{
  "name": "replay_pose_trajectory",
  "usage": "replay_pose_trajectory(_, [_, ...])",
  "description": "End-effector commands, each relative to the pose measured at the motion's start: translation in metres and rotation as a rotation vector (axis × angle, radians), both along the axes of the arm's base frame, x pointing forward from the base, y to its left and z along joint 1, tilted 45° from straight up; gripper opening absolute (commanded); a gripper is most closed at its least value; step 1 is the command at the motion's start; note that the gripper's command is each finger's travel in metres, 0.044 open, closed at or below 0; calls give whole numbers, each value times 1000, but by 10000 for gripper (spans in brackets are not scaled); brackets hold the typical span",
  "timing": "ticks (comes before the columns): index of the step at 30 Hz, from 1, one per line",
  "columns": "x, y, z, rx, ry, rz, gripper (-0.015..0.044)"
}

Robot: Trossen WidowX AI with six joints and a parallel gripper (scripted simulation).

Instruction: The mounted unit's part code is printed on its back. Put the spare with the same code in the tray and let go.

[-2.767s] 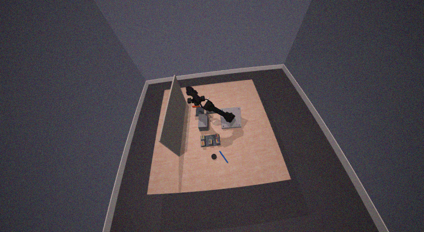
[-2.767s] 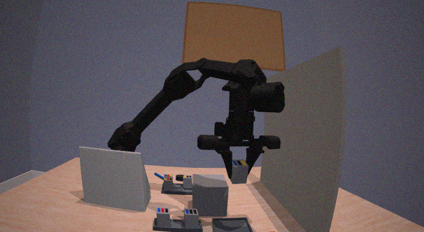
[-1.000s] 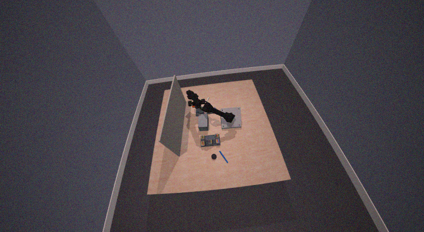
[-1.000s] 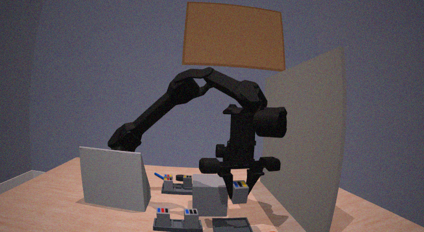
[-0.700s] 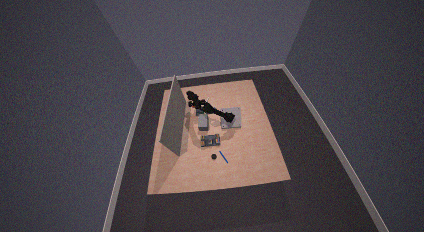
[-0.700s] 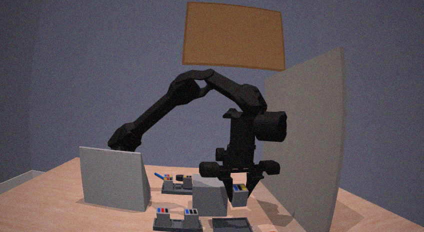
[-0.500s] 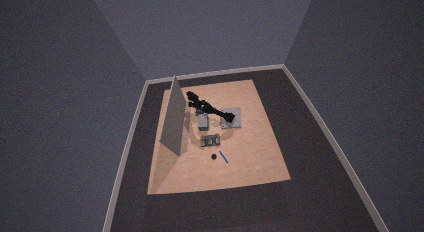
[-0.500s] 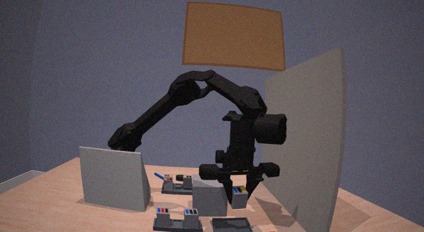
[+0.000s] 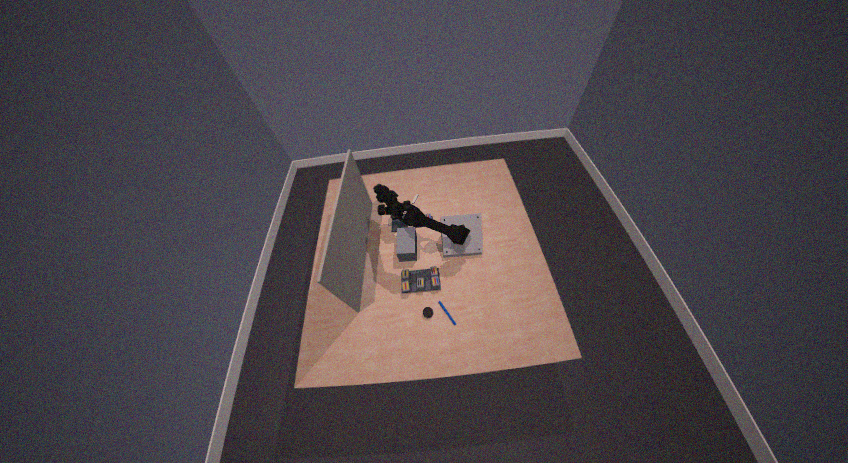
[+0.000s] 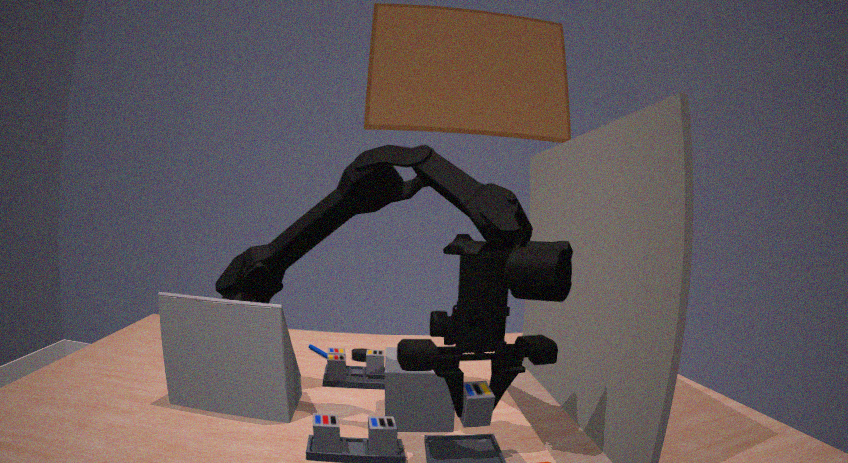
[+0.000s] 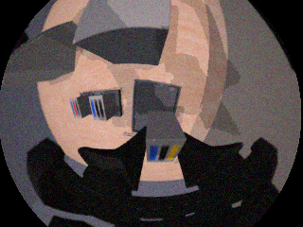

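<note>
I have the pincer (image 10: 480, 393) clamped on one small grey spare block (image 10: 477, 403), its top showing a blue, a yellow and a black stripe. The block hangs between the two dark fingers (image 10: 455, 387), just beside the larger grey mounted unit (image 10: 417, 396) and low over the wooden surface (image 10: 89, 411).

From the wrist view I see the same block (image 11: 165, 148) held at the fingertips, with the dark tray (image 11: 154, 104) on the surface below and slightly ahead of it. In the exterior view the tray (image 10: 462, 448) sits at the bottom edge, in front of the held block.

Counting from the exterior view: two dark holders. The near one (image 10: 355, 443) carries two spares, one striped blue, red, black and one blue, black, black. The far one (image 10: 354, 372) carries several more, too small for me to read surely.

I count two grey upright panels: a short one (image 10: 223, 357) in front of the arm's base and a tall one (image 10: 618, 268) to the right. One blue pen (image 9: 446, 312) and one black disc (image 9: 427, 311) lie apart on the surface.
</note>
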State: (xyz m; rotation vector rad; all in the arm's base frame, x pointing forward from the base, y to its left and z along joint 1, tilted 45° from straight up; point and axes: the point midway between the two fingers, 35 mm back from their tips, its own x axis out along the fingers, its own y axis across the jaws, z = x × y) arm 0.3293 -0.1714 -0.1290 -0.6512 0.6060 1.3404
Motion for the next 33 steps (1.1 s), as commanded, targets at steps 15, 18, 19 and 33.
replay_pose_trajectory(15, [0, 12, -11, 7, 0, -8, 0])
replay_pose_trajectory(18, [1, 15, -13, 7, -1, -8, 0])
replay_pose_trajectory(19, [1, 15, -14, 8, -1, -8, 0])
replay_pose_trajectory(33, [1, 26, -22, 10, -1, -7, 0])
